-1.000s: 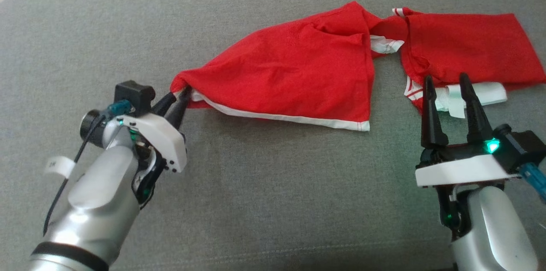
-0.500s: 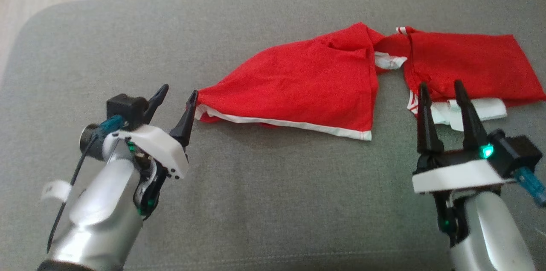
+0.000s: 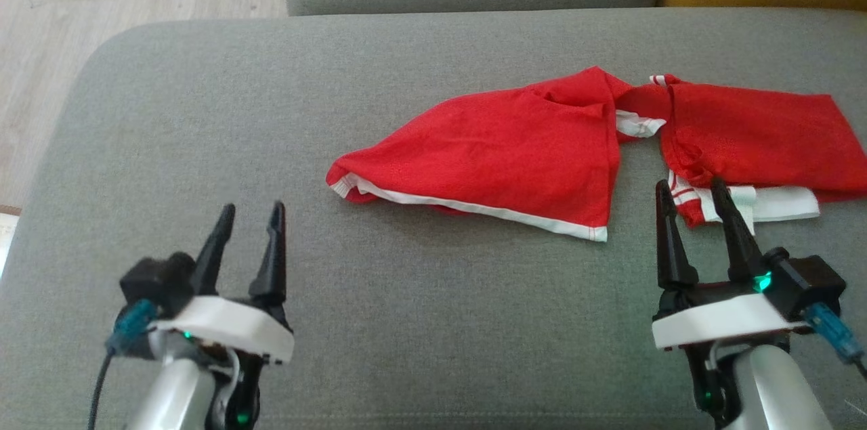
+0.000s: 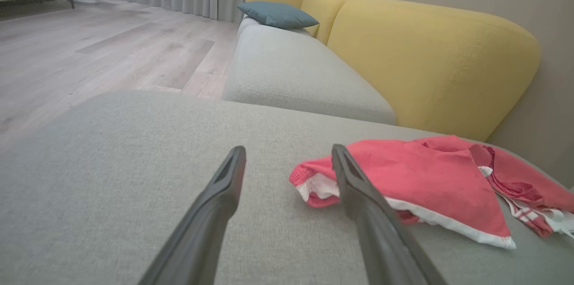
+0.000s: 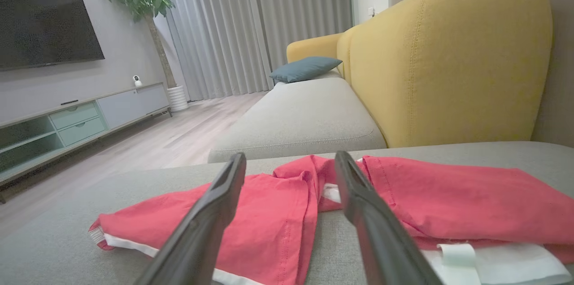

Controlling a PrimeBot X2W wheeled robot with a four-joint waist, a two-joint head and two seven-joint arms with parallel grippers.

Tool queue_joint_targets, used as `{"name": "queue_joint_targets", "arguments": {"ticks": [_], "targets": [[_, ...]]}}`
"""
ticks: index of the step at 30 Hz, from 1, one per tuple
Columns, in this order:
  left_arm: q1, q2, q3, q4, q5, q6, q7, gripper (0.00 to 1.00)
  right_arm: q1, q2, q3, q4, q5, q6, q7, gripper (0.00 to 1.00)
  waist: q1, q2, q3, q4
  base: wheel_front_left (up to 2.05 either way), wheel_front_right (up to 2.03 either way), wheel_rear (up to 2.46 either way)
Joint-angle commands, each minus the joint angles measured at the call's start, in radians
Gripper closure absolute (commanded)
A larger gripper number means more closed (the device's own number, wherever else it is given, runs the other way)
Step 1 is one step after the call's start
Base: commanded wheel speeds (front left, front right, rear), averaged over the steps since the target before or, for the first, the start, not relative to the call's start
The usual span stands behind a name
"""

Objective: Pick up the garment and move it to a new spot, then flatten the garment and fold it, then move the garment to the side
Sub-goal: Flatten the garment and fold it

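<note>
Left jaws withdrew | garment lies apart | right jaws at its hem

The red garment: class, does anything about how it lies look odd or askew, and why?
Yes. The red garment lies twisted, not flat, on the grey cushion: it is bunched at its middle, the two halves splay apart, and a white piece pokes out from under the right half.
</note>
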Motion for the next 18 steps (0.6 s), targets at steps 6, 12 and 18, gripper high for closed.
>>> {"name": "queue_joint_targets", "arguments": {"ticks": [6,12,18], "targets": [[-0.057,-0.001,0.041,-0.005,0.035,-0.048,-0.009,0.0,-0.029,-0.004,0.029,-0.048,-0.008,-0.001,0.011,0.0,0.0,-0.0001,0.022,-0.013,0.0,0.0,0.0],[-0.141,-0.006,0.0,0.117,0.013,-0.106,0.075,0.0,-0.042,-0.004,0.029,-0.065,-0.013,-0.001,0.016,0.0,0.0,-0.0001,0.075,-0.034,0.0,0.0,0.0],[-0.247,-0.01,-0.016,0.246,-0.001,-0.135,0.122,0.0,-0.064,-0.004,0.02,-0.076,-0.02,-0.001,0.017,0.0,0.0,-0.0001,0.135,-0.056,0.0,0.0,0.0]]}}
